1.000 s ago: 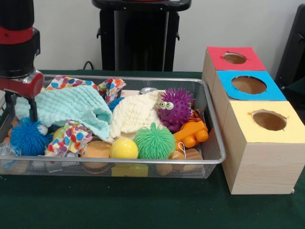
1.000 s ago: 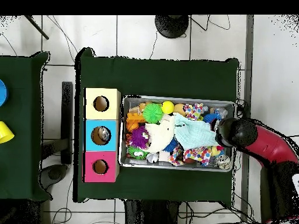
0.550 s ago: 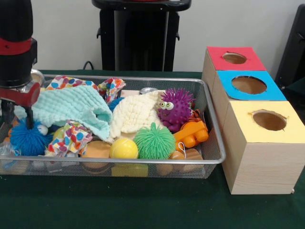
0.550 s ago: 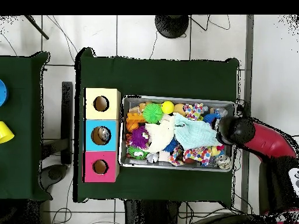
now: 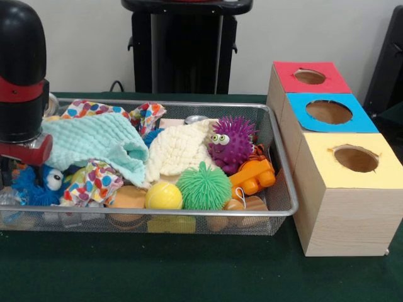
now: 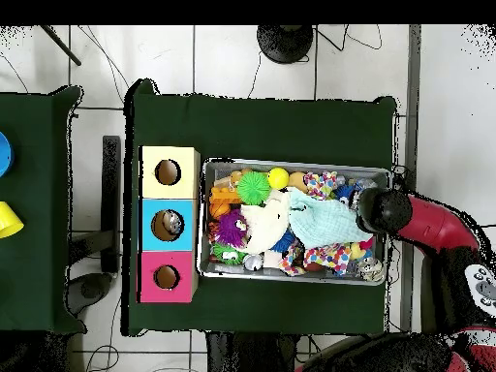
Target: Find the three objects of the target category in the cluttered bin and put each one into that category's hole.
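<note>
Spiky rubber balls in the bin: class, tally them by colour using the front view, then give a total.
Blue spiky balls: 2
Green spiky ball: 1
Purple spiky ball: 1
Total: 4

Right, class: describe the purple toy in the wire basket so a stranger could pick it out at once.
Start at the wire basket and go to the end nearest the coloured boxes. There the purple spiky toy sits above the orange toy, beside the cream cloth. It alone is purple, with googly eyes; the green spiky ball has none.
</note>
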Robot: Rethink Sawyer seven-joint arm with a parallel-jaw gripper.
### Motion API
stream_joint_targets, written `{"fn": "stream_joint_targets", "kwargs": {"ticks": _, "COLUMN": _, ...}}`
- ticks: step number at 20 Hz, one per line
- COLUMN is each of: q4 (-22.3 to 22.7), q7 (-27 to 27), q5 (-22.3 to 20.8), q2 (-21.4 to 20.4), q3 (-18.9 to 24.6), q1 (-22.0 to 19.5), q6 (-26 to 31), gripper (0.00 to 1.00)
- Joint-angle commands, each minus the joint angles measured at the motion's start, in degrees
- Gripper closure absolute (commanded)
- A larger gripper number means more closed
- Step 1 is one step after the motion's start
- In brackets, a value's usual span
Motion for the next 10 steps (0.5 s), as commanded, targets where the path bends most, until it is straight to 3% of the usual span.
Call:
{"fn": "stream_joint_targets", "kwargs": {"ticks": 1, "q4": -2.15, "q7": -8.17, "q5": -5.34, "q2": 3.67, "q3": 6.56, "q1": -0.30, "q6": -3.09, "gripper": 0.00}}
{"fn": "stream_joint_targets", "kwargs": {"ticks": 10, "q4": -1.75, "q7": -6.94, "q5": -4.97, "q2": 2.64, "q3": 6.93, "q1": -0.40, "q6": -0.36, "gripper": 0.00}}
